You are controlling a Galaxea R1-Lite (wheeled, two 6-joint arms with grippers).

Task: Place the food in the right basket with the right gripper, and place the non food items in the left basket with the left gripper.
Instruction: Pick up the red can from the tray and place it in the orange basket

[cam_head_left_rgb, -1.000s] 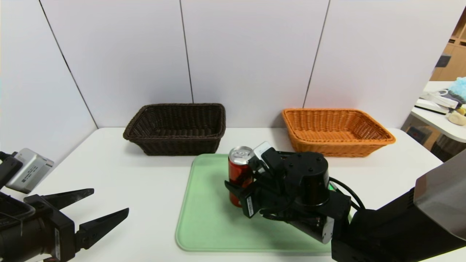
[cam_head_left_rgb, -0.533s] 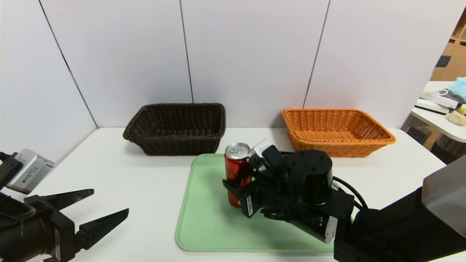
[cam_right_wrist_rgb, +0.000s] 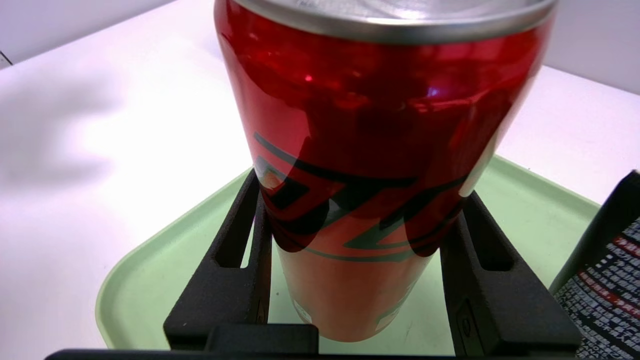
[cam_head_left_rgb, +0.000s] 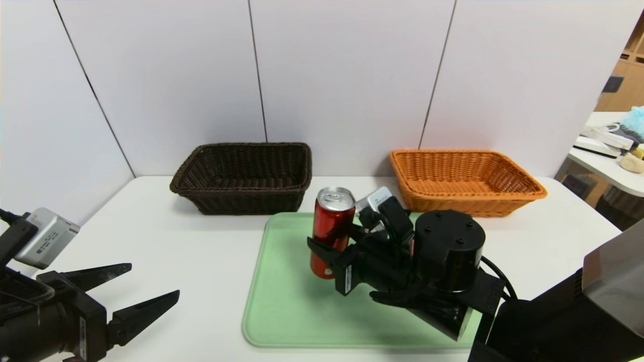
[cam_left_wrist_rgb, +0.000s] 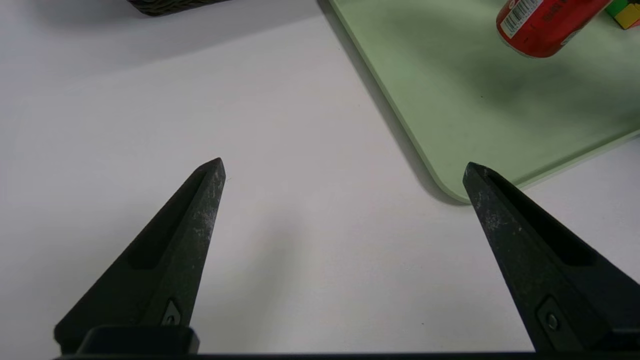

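The food, a tall red can (cam_head_left_rgb: 329, 229) with a silver top, hangs slightly tilted just above the green tray (cam_head_left_rgb: 282, 306), with my right gripper (cam_head_left_rgb: 327, 249) shut on its lower half. In the right wrist view the black fingers (cam_right_wrist_rgb: 235, 260) press both sides of the can (cam_right_wrist_rgb: 370, 125). A black tube (cam_right_wrist_rgb: 605, 285) lies on the tray beside it. A corner of the multicoloured cube (cam_left_wrist_rgb: 625, 11) shows past the can (cam_left_wrist_rgb: 545, 22). My left gripper (cam_head_left_rgb: 151, 280) hovers open over bare table (cam_left_wrist_rgb: 344, 165) at the near left. The dark left basket (cam_head_left_rgb: 246, 198) and orange right basket (cam_head_left_rgb: 453, 203) stand at the back.
The tray (cam_left_wrist_rgb: 475, 100) fills the table's middle front, and its near left corner is close to my left gripper. White wall panels close off the back. A side table (cam_head_left_rgb: 611, 166) with clutter stands beyond the right edge.
My right gripper has risen with the can, lifting it off the tray. The can now leans slightly. The left arm has barely moved.
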